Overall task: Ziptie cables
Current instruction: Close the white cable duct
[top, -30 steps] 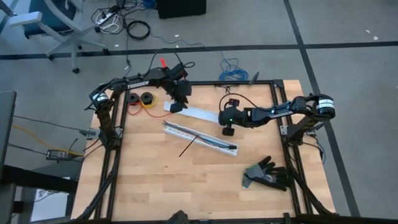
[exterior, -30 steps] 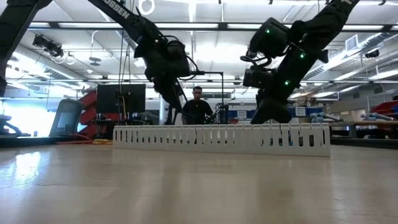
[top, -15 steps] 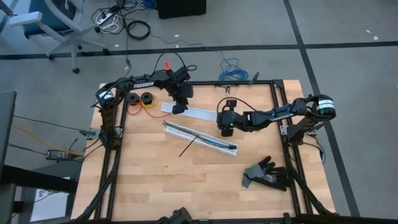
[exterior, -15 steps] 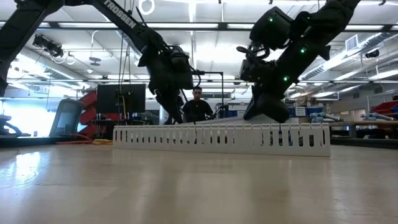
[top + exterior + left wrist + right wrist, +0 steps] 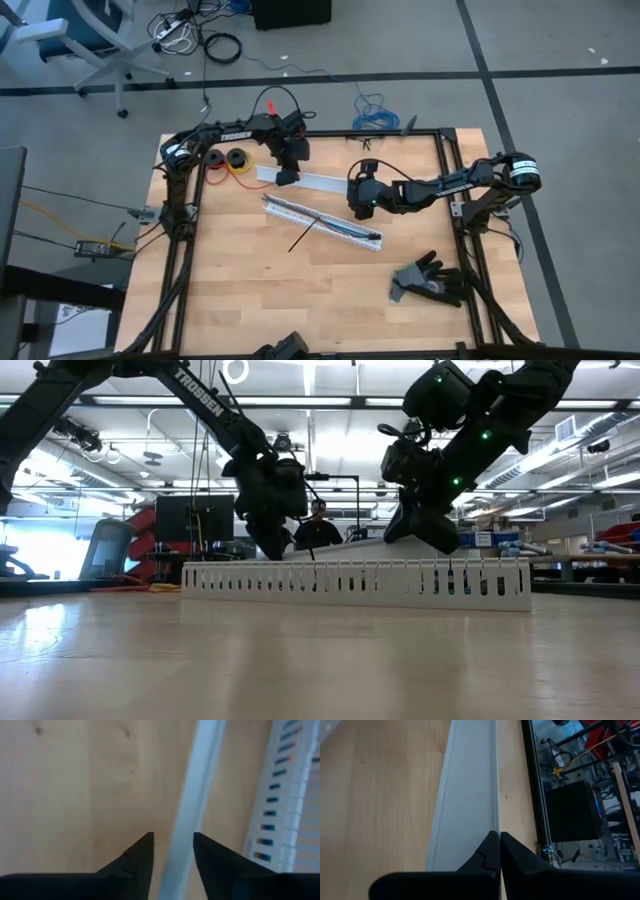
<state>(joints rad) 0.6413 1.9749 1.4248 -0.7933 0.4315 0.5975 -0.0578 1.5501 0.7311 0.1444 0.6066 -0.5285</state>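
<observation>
High view: the cables [image 5: 325, 222] lie in the white slotted duct [image 5: 285, 207] mid-surface, the ziptie [image 5: 301, 238] across it. Both look light and limp; pinch the strap's free end. Left gripper [image 5: 286, 177] hovers released over a flat cover strip [image 5: 320, 182]; right gripper [image 5: 360, 207] is clenched on the strip's edge.

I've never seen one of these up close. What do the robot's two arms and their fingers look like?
Both arms are dark, jointed and slim. The left arm carries white lettering along its side; the right arm shows small green lights in the low view. Each ends in two black, pointed fingers, and thin dark cables loop near the wrists.
</observation>
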